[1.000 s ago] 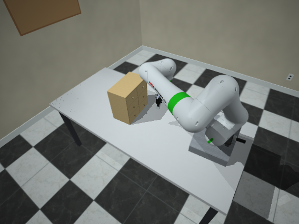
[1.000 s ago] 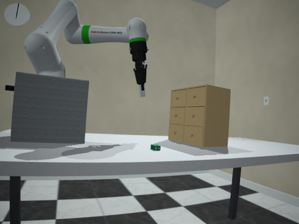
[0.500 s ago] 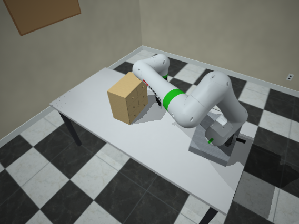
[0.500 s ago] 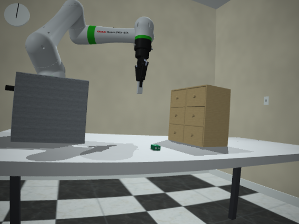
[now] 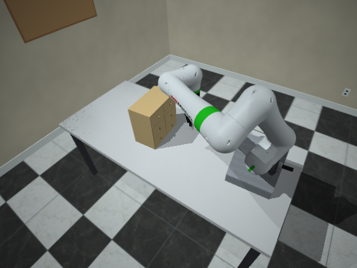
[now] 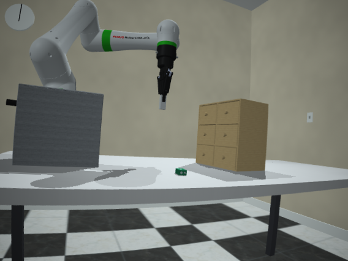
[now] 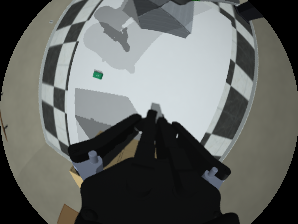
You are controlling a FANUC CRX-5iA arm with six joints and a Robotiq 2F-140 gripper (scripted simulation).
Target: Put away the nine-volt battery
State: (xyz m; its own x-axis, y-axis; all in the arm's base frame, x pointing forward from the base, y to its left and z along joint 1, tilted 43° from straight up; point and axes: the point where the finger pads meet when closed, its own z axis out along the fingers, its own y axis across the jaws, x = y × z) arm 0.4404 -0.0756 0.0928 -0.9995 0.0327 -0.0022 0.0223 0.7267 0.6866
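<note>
A small wooden chest [image 6: 231, 135] with six drawers, all pushed in, stands on the white table; it also shows in the top view [image 5: 153, 117]. A green nine-volt battery [image 6: 181, 171] lies on the table a little in front of the chest, and appears as a small green spot in the wrist view [image 7: 97, 75]. My gripper [image 6: 162, 105] is shut and empty. It points straight down, high above the table, left of the chest's front and above the battery's area. In the top view the arm hides most of the gripper and the battery.
The grey robot base block [image 6: 56, 126] stands on the table at the left. The white arm [image 5: 201, 116] reaches over the table towards the chest. Walls stand close behind the table.
</note>
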